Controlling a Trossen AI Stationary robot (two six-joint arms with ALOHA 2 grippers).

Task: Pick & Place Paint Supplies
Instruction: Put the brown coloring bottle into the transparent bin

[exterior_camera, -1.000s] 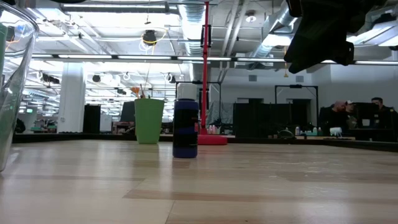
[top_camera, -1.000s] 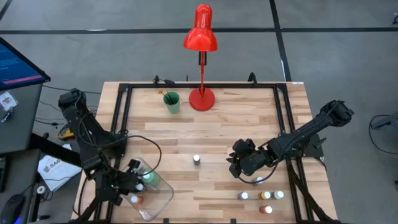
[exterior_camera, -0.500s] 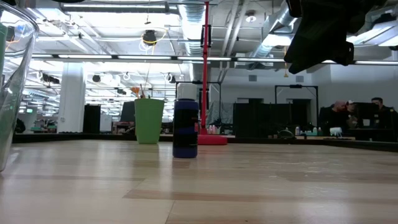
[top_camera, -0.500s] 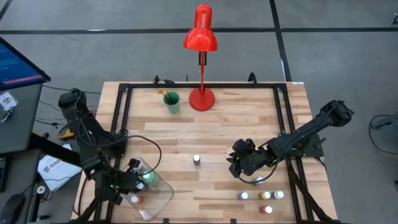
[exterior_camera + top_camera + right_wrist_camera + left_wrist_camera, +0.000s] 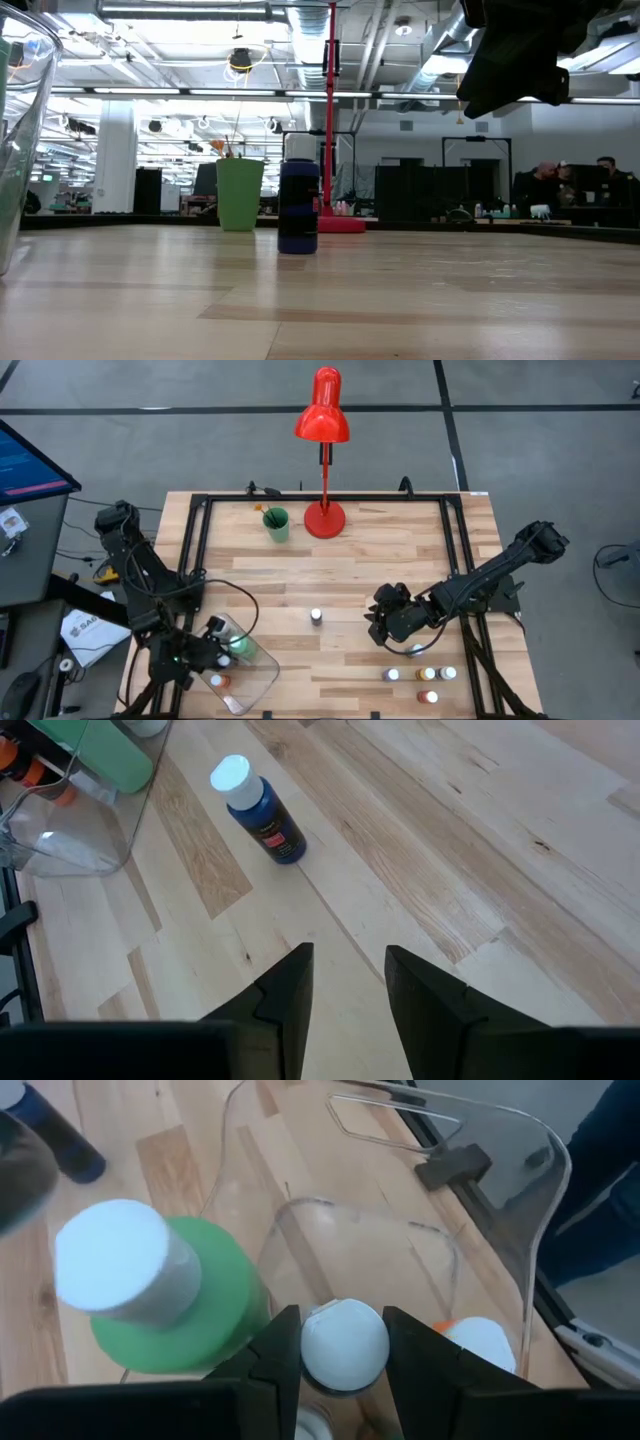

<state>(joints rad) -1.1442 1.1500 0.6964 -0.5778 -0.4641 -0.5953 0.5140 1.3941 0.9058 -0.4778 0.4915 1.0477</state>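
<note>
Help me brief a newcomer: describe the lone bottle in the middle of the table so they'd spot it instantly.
Start at the red lamp at the table's far edge and come straight toward the near edge. Mid-table stands the dark blue paint bottle with a white cap, upright. Unlike the bottles clustered at the near right corner or in the clear tray, it stands alone on bare wood.

Floor: grey concrete floor (image 5: 560, 420) crossed by dark lines.
Ceiling: exposed silver ducts (image 5: 440, 55) and bright strip lights (image 5: 190, 92).
Furniture: dark office desks (image 5: 560, 225) with seated people (image 5: 545, 185) in the far room.
Pillar: white square column (image 5: 113, 155).
</note>
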